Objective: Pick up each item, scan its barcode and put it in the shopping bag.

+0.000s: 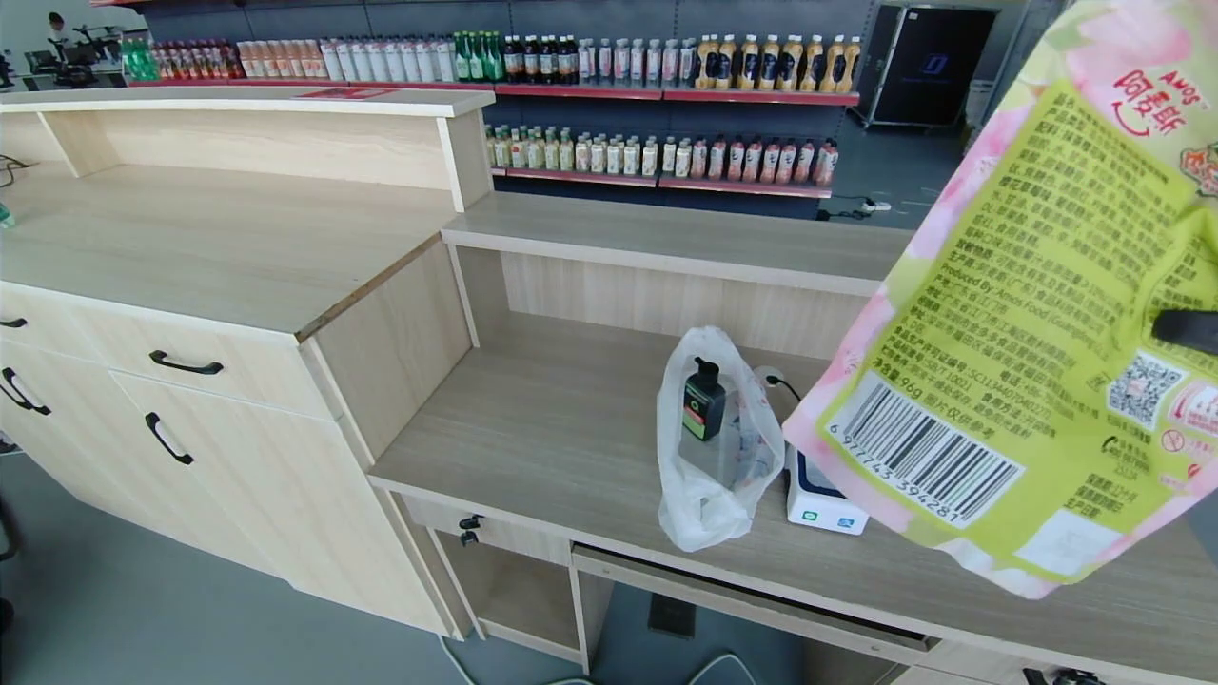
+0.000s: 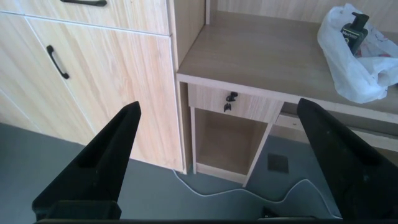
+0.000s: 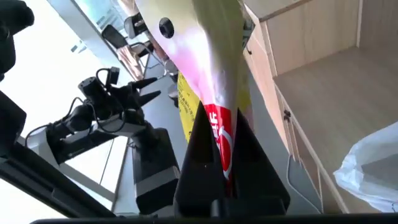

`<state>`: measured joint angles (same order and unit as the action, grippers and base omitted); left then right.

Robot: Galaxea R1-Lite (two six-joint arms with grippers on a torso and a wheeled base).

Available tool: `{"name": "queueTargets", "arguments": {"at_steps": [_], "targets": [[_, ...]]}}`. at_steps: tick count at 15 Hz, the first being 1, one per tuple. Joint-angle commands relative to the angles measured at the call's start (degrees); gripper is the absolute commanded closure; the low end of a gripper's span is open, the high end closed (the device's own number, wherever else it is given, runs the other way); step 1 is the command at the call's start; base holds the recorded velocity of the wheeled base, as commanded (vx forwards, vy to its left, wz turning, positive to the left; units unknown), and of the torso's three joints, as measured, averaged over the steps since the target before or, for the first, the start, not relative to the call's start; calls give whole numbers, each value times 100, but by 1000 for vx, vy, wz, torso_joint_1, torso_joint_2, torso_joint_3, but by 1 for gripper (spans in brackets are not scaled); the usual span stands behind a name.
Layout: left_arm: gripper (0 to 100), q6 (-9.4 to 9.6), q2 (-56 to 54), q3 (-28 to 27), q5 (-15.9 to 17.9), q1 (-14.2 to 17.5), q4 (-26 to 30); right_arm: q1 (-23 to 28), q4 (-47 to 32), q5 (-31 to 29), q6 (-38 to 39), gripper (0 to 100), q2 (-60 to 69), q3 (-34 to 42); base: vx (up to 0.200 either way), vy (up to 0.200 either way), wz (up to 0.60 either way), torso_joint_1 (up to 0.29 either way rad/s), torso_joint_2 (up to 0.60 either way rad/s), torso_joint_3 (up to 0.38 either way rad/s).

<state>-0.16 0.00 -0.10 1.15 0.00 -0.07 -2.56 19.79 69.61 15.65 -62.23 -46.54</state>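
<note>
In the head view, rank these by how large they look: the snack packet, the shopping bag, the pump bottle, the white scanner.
1. snack packet: largest by far, but it is held close to the camera, so its true size is unsure.
2. shopping bag
3. white scanner and pump bottle: nearly alike and the scanner is partly hidden, so they are not ranked.

The pouch (image 1: pixel 1028 314) is seen as glossy, creased plastic film; the bag (image 1: pixel 702 514) as thin, crinkled, translucent plastic. The counter (image 1: pixel 552 428) is faced in matt wood grain, the scanner (image 1: pixel 824 497) cased in smooth white plastic.
</note>
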Motion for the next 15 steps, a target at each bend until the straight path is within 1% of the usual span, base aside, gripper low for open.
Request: {"name": "queueTargets", "arguments": {"at_steps": [1,6,10,15], "targets": [[0,-11,9,1,0,0,-1,-342,-1,0,149,100,150,-197,0,0,0,0,0,0],[0,-2,9,1,0,0,-1,-377,-1,-17,254,100,132,-417,0,0,0,0,0,0],[0,-2,9,1,0,0,-1,-465,-1,-26,412,100,62,-751,0,0,0,0,0,0],[0,-2,9,1,0,0,-1,-456,-45,-35,483,100,440,-443,0,0,0,0,0,0]]}}
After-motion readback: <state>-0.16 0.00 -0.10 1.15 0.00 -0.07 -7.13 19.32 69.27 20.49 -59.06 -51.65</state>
